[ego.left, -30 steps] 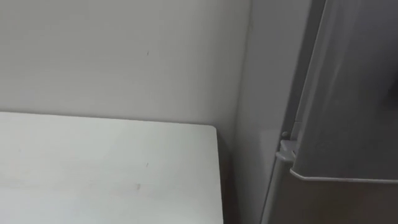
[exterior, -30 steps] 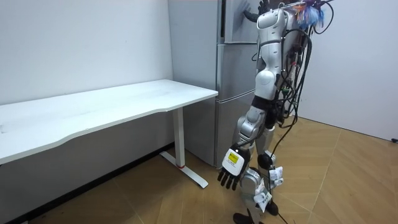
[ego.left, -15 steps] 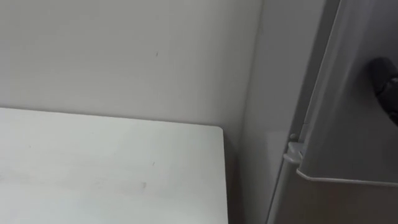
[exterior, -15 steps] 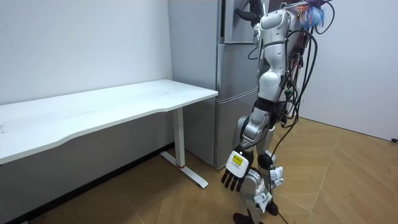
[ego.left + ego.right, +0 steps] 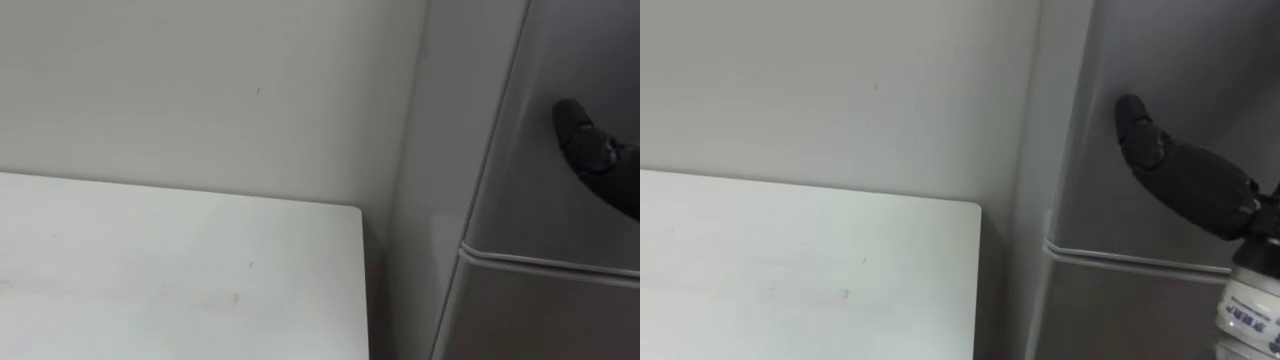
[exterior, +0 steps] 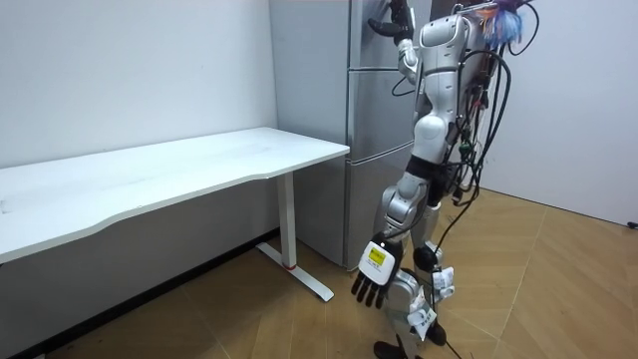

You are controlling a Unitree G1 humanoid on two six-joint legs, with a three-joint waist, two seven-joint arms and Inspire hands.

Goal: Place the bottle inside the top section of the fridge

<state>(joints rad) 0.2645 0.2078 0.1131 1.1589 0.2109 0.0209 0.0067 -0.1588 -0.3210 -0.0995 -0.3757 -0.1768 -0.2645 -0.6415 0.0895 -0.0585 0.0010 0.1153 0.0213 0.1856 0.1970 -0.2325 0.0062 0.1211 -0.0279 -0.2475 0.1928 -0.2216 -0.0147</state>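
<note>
Fridge (image 5: 1065, 120): grey, 1 to 5 o'clock. Right hand (image 5: 1188, 188): dark, 3 o'clock, fingers (image 5: 1132, 118) straight, tips against the upper door (image 5: 1170, 50). Door seam (image 5: 1120, 261): 5 o'clock, below the hand. Bench (image 5: 790, 270): white, 8 o'clock, corner near fridge.

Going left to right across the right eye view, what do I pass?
White table → fridge's side panel → right hand, resting on the upper door.
</note>
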